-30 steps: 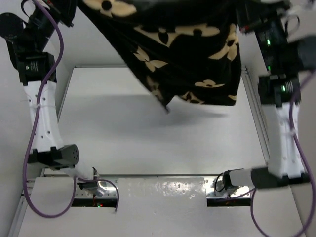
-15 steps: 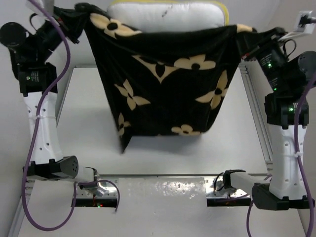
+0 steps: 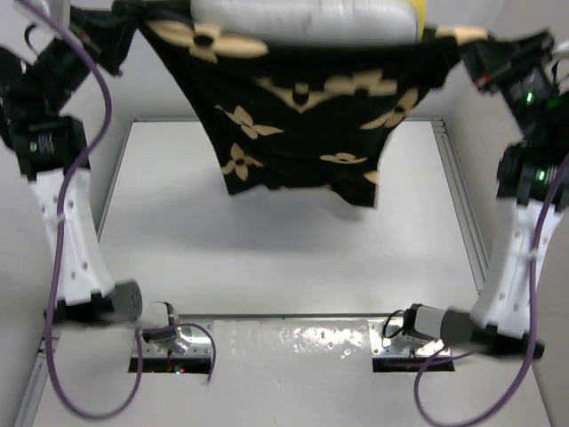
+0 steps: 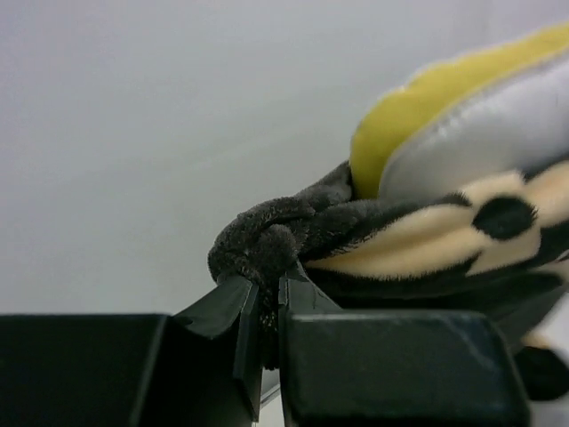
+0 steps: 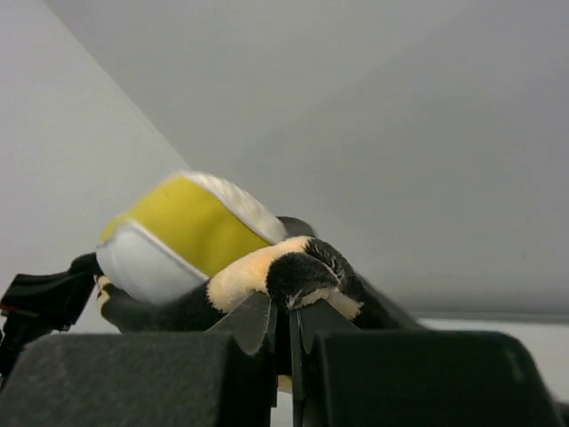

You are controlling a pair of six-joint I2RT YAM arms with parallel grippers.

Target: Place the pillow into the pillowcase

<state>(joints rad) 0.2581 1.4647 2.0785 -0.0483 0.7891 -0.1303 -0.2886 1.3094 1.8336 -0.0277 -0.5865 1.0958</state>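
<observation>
The black pillowcase with tan flowers hangs stretched high above the table between both arms. The pillow sticks out of its open top, cream with a yellow edge; its lower part is hidden inside. My left gripper is shut on the pillowcase's left top corner. My right gripper is shut on the right top corner. In the right wrist view the pillow bulges just left of the pinched fabric. The pillowcase's bottom swings free in the air.
The white table lies below the hanging cloth, framed by metal rails at the sides. The arm bases sit at the near edge. Purple cables hang along both arms.
Both arms have shaken the pillowcase: it swung up, dropped hanging straight with the pillow showing at the top, and now its bottom swings up again. Both grips held.
</observation>
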